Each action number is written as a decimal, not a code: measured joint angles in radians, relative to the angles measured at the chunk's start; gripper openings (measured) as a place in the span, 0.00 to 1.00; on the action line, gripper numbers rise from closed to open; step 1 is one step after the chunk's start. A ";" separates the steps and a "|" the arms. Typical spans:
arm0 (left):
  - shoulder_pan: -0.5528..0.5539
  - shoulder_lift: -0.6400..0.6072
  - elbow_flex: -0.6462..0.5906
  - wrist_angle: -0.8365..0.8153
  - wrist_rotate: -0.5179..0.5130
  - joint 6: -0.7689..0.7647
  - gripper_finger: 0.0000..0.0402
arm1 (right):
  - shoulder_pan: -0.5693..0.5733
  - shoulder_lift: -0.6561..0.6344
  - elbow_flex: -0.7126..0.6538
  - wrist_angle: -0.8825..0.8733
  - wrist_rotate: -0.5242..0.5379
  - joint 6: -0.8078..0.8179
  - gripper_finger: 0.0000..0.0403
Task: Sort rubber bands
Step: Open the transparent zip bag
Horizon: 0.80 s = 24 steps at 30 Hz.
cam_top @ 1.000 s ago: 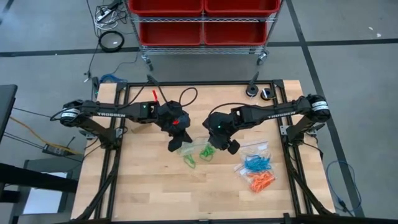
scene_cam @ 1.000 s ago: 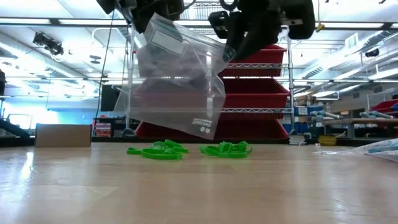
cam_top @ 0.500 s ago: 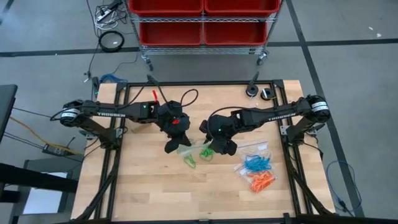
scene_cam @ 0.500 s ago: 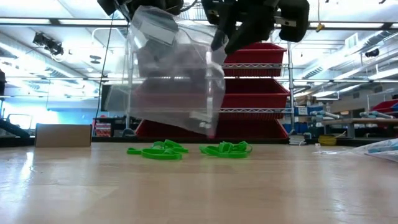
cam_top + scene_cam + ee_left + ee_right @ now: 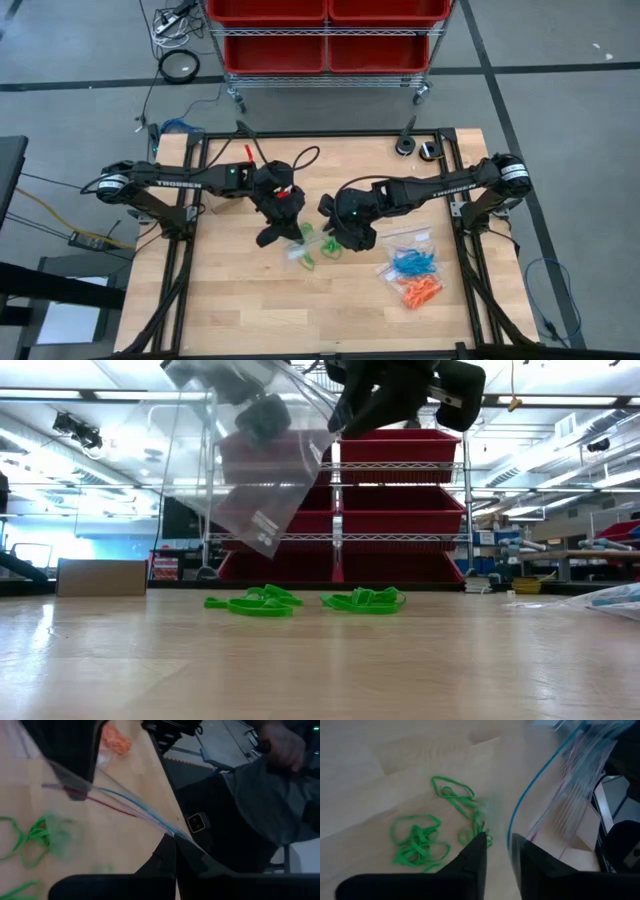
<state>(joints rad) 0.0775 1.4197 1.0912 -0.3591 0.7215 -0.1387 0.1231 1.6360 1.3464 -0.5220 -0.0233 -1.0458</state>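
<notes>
The left gripper (image 5: 272, 236) is holding a clear plastic zip bag (image 5: 245, 470) above the wooden table (image 5: 240, 300), its fingers (image 5: 165, 862) pressed together on the bag's edge. Beside it, the right gripper (image 5: 330, 226) is reaching at the bag's blue-lined mouth, fingers (image 5: 470, 862) slightly apart. The bright green rubber bands (image 5: 417, 842) are lying in two small heaps directly below both claws.

Light wooden table (image 5: 240, 300), black frame round edges. Green rubber bands (image 5: 318, 247) in two small heaps near centre, just beside each other. Blue rubber bands (image 5: 412, 263) and orange rubber bands (image 5: 420, 291) at 4 o'clock, on clear bags (image 5: 405, 240).
</notes>
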 joint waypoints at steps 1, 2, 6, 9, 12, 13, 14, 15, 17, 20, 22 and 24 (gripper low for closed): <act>0.000 0.000 0.000 0.001 0.005 0.003 0.00 | 0.001 0.000 0.000 0.000 0.005 -0.004 0.17; 0.000 0.000 0.000 0.001 0.010 0.004 0.00 | 0.001 0.000 0.000 0.000 0.005 -0.004 0.14; 0.000 0.000 0.000 0.002 0.017 0.004 0.00 | 0.006 0.000 0.000 0.010 0.007 -0.004 0.02; 0.000 0.000 0.000 0.002 0.018 0.007 0.00 | 0.012 0.000 0.000 0.019 0.009 -0.001 0.01; 0.001 0.000 0.000 0.001 -0.002 0.008 0.00 | 0.019 0.000 0.000 0.019 0.008 0.008 0.00; 0.001 0.000 0.000 0.000 -0.018 0.008 0.00 | 0.023 0.000 0.000 0.019 0.008 0.014 0.00; 0.001 0.000 0.000 0.000 -0.032 0.008 0.00 | 0.027 0.000 0.000 0.018 0.009 0.019 0.00; 0.003 0.000 0.000 0.000 -0.043 0.008 0.00 | 0.032 0.000 0.000 0.018 0.009 0.020 0.00; 0.010 0.000 0.000 0.000 -0.062 0.006 0.00 | 0.042 0.000 0.000 0.016 0.008 0.020 0.00; 0.025 0.000 0.000 -0.004 -0.103 0.002 0.00 | 0.055 0.000 0.000 0.016 0.008 0.014 0.00; 0.034 0.000 0.000 -0.006 -0.122 -0.002 0.00 | 0.062 0.000 0.000 0.016 0.024 0.006 0.00; 0.041 0.000 0.000 -0.005 -0.160 -0.012 0.00 | 0.068 0.000 0.000 0.016 0.048 -0.005 0.00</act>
<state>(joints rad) 0.1180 1.4193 1.0912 -0.3638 0.5616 -0.1508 0.1907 1.6360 1.3464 -0.5057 0.0242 -1.0511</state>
